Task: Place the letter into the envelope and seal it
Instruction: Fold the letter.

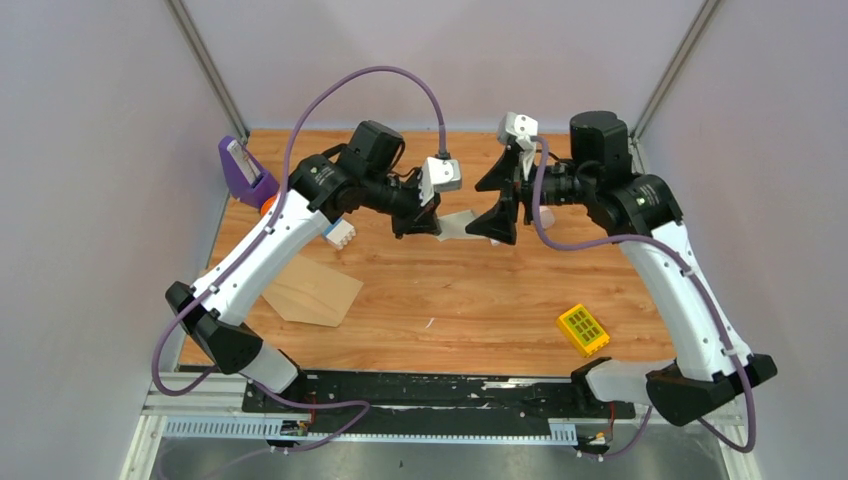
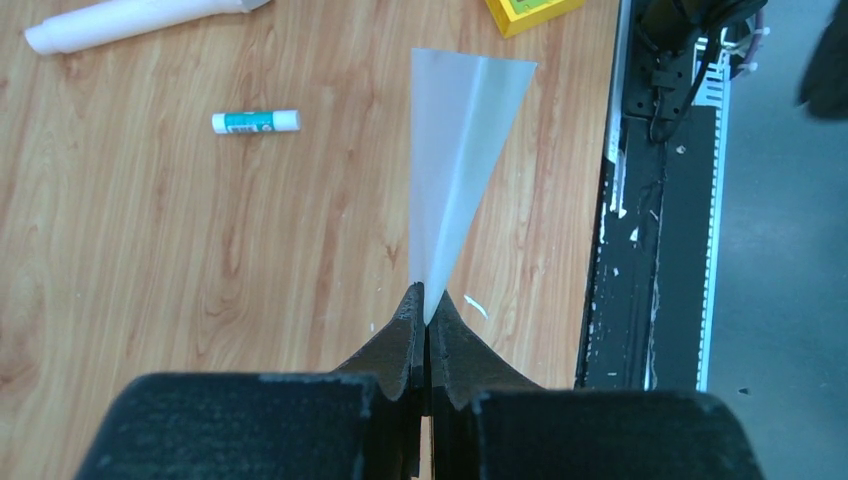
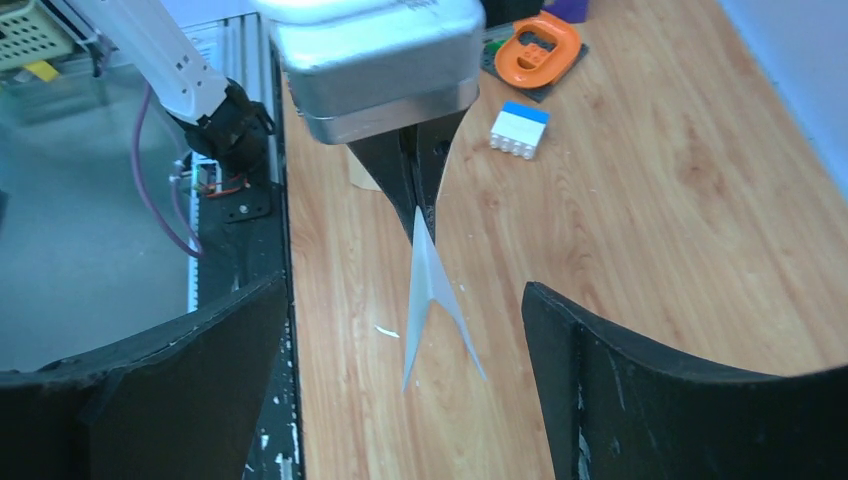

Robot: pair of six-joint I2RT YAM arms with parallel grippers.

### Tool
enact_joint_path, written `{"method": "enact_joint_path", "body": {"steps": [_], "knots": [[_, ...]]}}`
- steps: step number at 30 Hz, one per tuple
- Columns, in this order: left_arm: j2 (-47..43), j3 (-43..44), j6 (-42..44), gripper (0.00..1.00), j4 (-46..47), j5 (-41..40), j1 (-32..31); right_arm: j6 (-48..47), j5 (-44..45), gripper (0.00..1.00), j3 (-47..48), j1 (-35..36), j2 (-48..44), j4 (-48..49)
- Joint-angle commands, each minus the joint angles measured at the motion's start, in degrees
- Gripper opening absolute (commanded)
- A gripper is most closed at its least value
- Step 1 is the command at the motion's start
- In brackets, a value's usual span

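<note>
A: Left gripper [image 2: 427, 300], condition?
B: Clamped tight, jaws together on one pointed end of the letter [image 2: 455, 150]. The sheet is held up off the worktop [image 1: 470, 300], between the two arms.
A: Right gripper [image 3: 405, 290]?
B: Spread wide, holding nothing. The letter's free end hangs in the gap between its fingers and, as far as the right wrist view shows, touches neither.
A: Describe the letter.
B: Pale grey, thin, folded. From the left wrist it reads as a long triangle narrowing to the gripped point, with a crease down its length and one half lighter. From the right wrist it is seen nearly edge-on and parts into two leaves at its lower end.
A: Count.
B: One letter. One envelope [image 1: 312, 292]. One yellow block [image 1: 583, 330], near the right arm's base. One blue-and-white block [image 3: 518, 130]. One glue stick [image 2: 255, 121]. One orange piece [image 3: 540, 45] and one purple stand [image 1: 243, 170], both toward the far left corner.
A: Containers?
B: The envelope only. Tan, lying flat on the worktop at the near left, partly under the left arm. The letter is outside it and well apart from it. Whether anything lies inside, I cannot tell.
</note>
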Motion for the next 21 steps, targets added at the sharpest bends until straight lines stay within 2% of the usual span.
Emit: {"method": "enact_joint_path", "body": {"steps": [1, 4, 15, 17, 21], "knots": [[-1.1, 0.9, 0.9, 0.0, 0.3, 0.1, 0.0, 6.5, -5.5, 0.87, -1.3, -0.1, 3.5, 4.4], [-1.5, 0.1, 1.1, 0.0, 0.5, 0.4, 0.0, 7.3, -6.5, 0.8, -1.5, -0.1, 4.6, 4.7], [-2.4, -1.1, 1.7, 0.0, 0.9, 1.4, 0.0, 9.6, -11.0, 0.36, -0.2, -3.1, 6.5, 5.0], [-2.4, -1.1, 1.7, 0.0, 1.0, 1.4, 0.0, 9.4, -11.2, 0.34, -0.7, -3.3, 6.6, 4.9], [-2.5, -1.0, 1.6, 0.0, 1.0, 1.4, 0.0, 8.9, -11.0, 0.37, -1.9, -3.3, 6.6, 4.9]]}}
